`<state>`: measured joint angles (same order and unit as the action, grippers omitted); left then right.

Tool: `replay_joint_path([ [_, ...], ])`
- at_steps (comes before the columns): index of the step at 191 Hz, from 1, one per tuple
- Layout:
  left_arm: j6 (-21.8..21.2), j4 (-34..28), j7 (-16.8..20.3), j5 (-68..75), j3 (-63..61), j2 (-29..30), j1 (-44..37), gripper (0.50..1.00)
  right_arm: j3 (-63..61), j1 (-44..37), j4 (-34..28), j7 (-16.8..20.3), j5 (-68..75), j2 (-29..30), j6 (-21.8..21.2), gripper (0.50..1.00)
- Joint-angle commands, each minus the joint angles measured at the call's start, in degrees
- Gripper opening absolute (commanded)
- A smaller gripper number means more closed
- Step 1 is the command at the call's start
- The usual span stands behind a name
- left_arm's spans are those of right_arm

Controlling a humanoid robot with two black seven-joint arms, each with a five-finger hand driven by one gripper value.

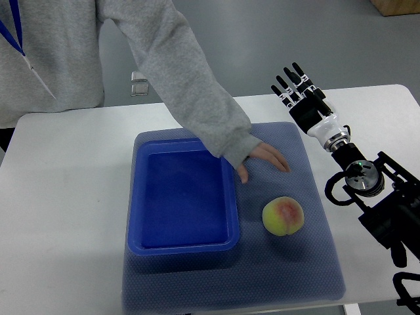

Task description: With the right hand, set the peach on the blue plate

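Note:
A yellow-pink peach (283, 216) lies on the blue mat (289, 275), just right of the blue plate (184, 246), a deep rectangular tray that holds nothing. My right hand (294, 84) is over the table's far right, well beyond the peach, its fingers spread and holding nothing. Its arm (367, 190) comes in from the right edge. My left arm is out of view.
A person in a grey sleeve (190, 79) leans over the table from the far side; their hand (262, 159) rests on the mat between the plate's far right corner and the peach. The white table (59, 197) extends left of the mat.

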<state>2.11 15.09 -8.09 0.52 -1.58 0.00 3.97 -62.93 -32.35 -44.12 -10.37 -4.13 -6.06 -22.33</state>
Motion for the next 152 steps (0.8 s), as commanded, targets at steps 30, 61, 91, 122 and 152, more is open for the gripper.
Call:
replay_joint_path([
  [30, -0.1, 0.0, 0.0, 0.0, 0.0, 0.0, 0.0, 1.000, 0.1, -0.3, -0.1, 0.0, -0.1, -0.2, 0.0, 0.932],
  [61, -0.1, 0.1, 0.1, 0.0, 0.0, 0.0, 0.1, 1.000, 1.8, -1.4, -2.1, 0.5, -7.7, -2.5, 0.4, 0.932],
  [91, 0.0, 0.2, 0.0, 0.1, 0.0, 0.0, 0.0, 1.000, 7.8, -4.8, -4.3, 0.9, -21.2, -7.6, 1.1, 0.932],
  [122, 0.0, 0.2, 0.1, 0.1, 0.0, 0.0, 0.1, 1.000, 26.7, -13.3, -16.8, 5.1, -42.0, -21.1, 1.7, 0.932],
  [152, 0.0, 0.0, 0.0, 0.1, 0.0, 0.0, 0.0, 1.000, 49.6, -26.6, -26.2, 5.4, -48.1, -34.6, -2.6, 0.932],
])
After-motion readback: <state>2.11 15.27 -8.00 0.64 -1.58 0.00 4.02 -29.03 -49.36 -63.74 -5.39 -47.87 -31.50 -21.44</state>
